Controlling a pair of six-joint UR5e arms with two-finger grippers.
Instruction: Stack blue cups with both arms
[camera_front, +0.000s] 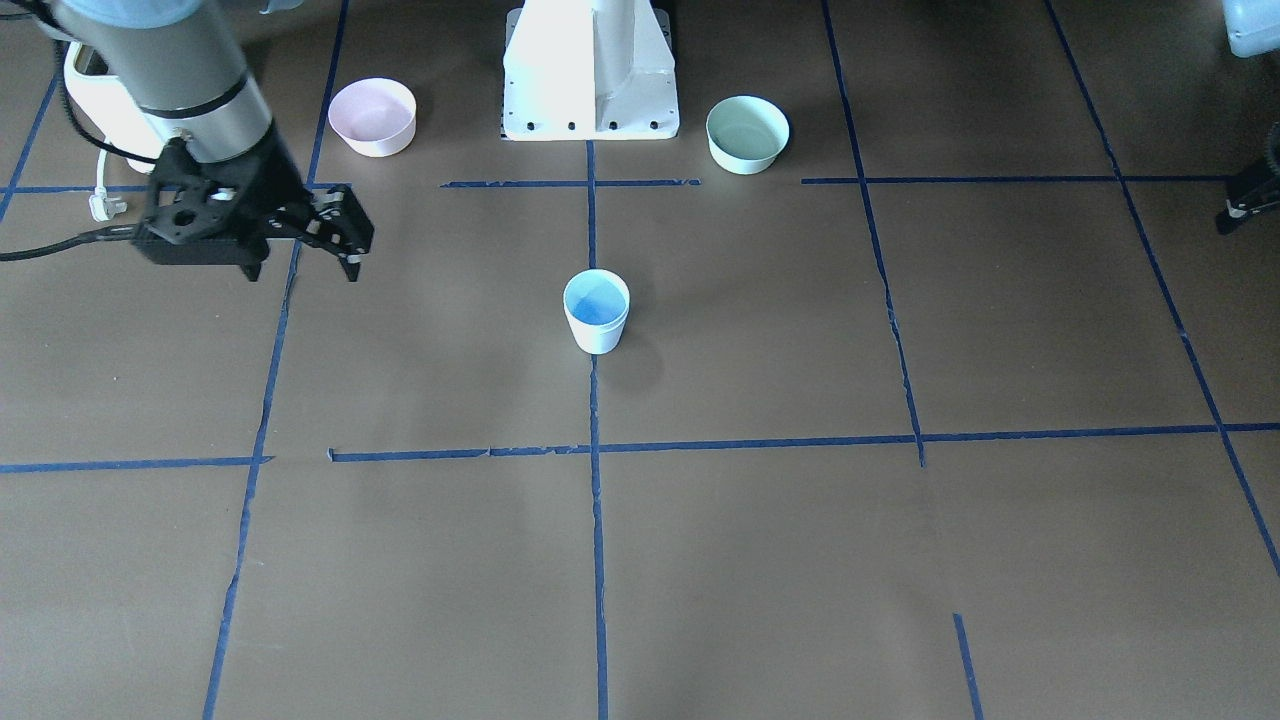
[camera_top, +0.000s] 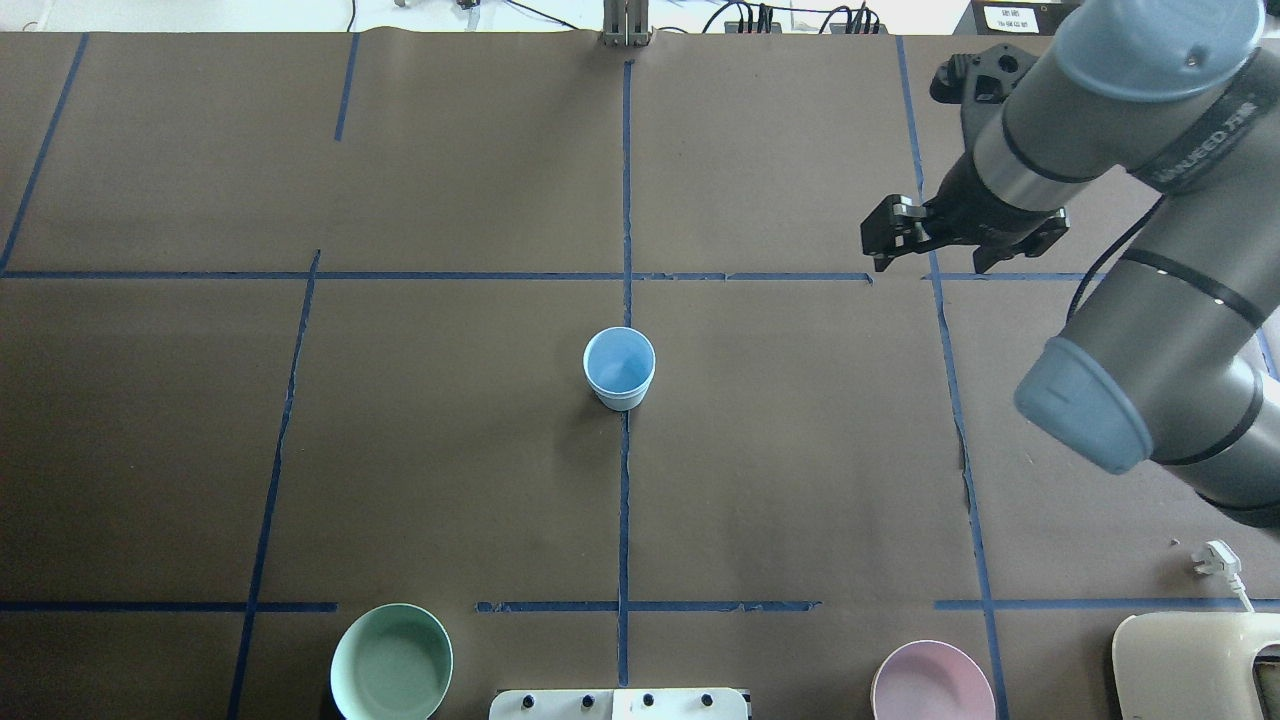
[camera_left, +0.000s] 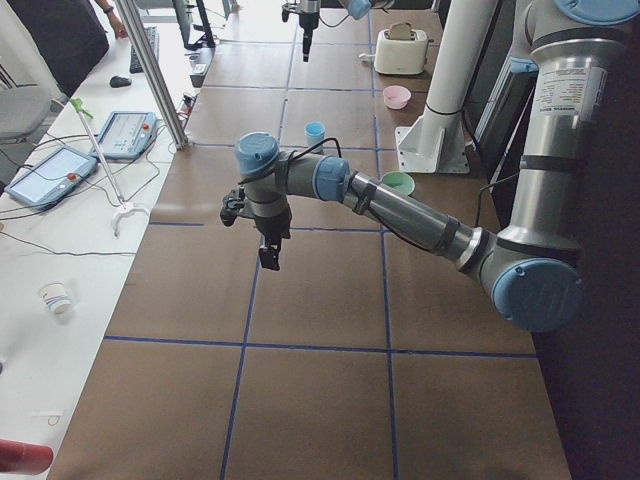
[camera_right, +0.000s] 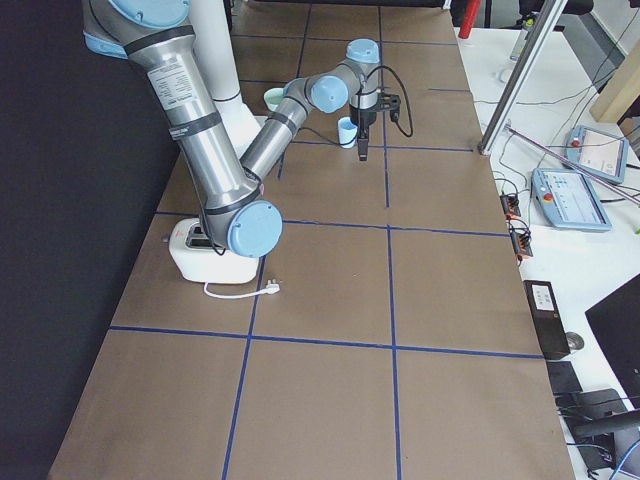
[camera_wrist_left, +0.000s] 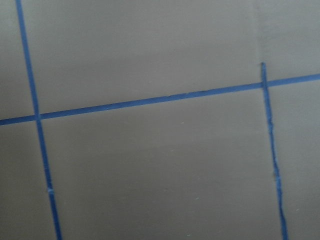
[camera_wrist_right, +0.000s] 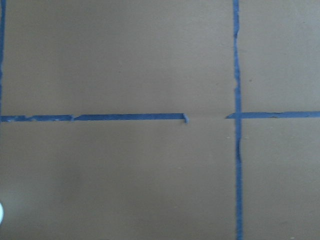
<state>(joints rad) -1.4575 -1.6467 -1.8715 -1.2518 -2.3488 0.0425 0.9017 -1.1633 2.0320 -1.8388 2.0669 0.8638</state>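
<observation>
Plan and side views of the two-arm cell. A single blue cup (camera_front: 596, 312) stands upright at the centre of the brown table (camera_front: 800, 580), on the central blue tape line (camera_front: 598, 520) and straight out from the white pedestal base (camera_front: 590, 80); whether it is one cup or two nested cannot be told. The right arm (camera_top: 1150, 300) reaches over the robot's right half of the table. The right gripper (camera_front: 302, 270) points downward above the surface, well apart from the cup and near a tape crossing. Its fingers are spread with a clear gap between them and hold nothing. The left arm (camera_left: 400, 205) stretches out over the robot's left end of the table, and the left gripper (camera_left: 267, 255) hangs fingers-down above the surface, also well apart from the cup. It is seen plainly only from the side, and its fingers are apart. A pink bowl (camera_front: 372, 117) sits on the robot's right of the pedestal base and a mint-green bowl (camera_front: 747, 134) on its left, both upright. A white appliance (camera_right: 205, 255) with a loose plug rests behind the right arm. Both wrist views show only table and tape.
</observation>
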